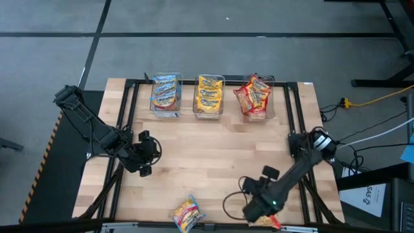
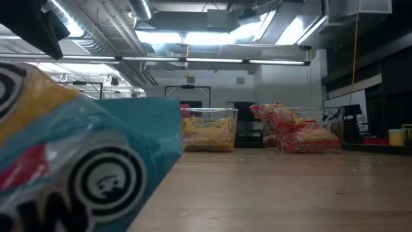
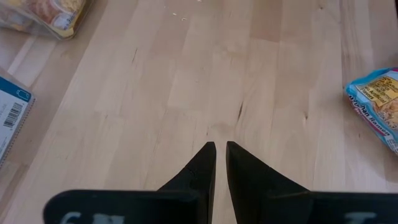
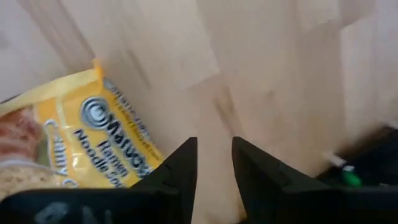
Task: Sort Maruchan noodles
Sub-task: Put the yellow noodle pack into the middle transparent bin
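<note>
Three clear bins stand along the table's far edge, holding blue (image 1: 166, 96), yellow (image 1: 209, 96) and red (image 1: 253, 97) Maruchan noodle packets. A blue-trimmed packet (image 1: 187, 213) lies flat by the near edge and fills the low view's left (image 2: 77, 167). A yellow packet (image 4: 81, 137) lies flat beside my right gripper (image 4: 214, 162), which points down near the table's near right edge (image 1: 255, 208). It is open, with bare wood between its fingers. My left gripper (image 3: 220, 158) hangs over the table's left middle (image 1: 145, 155), its fingers almost together and holding nothing.
Black frame rails (image 1: 294, 116) run along the table's sides. Bare wood (image 1: 213, 155) lies between the bins and the near edge. A blue and white printed piece with a barcode (image 3: 12, 118) shows at the left wrist view's edge. Cables (image 1: 362, 139) trail off the table's right.
</note>
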